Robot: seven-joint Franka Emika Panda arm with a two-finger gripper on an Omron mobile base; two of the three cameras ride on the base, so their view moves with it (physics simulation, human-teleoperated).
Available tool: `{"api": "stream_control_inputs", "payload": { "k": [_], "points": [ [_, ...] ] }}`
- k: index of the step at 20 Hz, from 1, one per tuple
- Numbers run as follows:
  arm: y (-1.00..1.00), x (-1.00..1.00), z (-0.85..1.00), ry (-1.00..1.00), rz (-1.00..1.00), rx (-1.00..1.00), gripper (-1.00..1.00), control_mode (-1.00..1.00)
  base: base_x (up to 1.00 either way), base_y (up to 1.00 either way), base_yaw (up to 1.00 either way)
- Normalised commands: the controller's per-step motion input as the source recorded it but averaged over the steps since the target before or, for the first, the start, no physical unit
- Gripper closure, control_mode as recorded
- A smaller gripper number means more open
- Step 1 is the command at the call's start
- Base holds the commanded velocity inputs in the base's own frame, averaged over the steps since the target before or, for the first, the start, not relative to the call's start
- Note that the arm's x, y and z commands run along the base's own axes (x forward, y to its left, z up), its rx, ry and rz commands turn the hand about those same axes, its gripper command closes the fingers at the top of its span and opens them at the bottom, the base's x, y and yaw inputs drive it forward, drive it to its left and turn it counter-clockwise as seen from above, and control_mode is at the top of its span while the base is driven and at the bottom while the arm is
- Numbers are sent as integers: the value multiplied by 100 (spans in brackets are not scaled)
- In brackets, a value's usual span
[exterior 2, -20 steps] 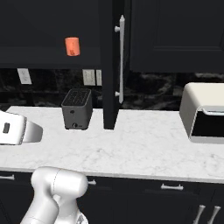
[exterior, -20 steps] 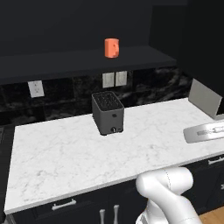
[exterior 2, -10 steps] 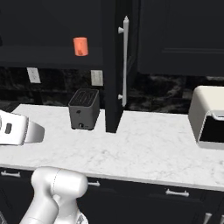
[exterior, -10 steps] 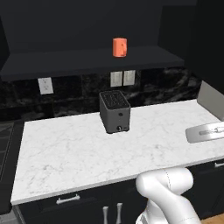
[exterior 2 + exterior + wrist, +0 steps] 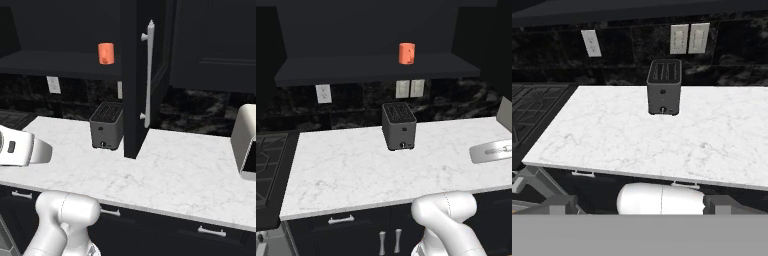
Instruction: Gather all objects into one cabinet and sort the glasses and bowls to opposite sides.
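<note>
I see the white marble tabletop (image 5: 356, 170) bare but for a cream box-shaped appliance at the right and the black slotted metal toaster (image 5: 399, 125), my landmark, standing toward its back edge. Right of the toaster, the tall black cabinet door (image 5: 137, 75) with its long silver bar handle stands swung open, presumably so I can load. Above the toaster, the plain salmon-orange cup (image 5: 406, 53) sits upright on the open cabinet's dark shelf (image 5: 376, 67). My jaws are spread wide, gripping nothing.
</note>
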Motion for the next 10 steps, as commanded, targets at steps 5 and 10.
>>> {"api": "stream_control_inputs", "payload": {
  "k": [5, 10],
  "points": [
    [0, 0, 0, 0, 0, 0, -100, 100, 0, 0, 0],
    [0, 0, 0, 0, 0, 0, -100, 100, 0, 0, 0]
  ]
}}
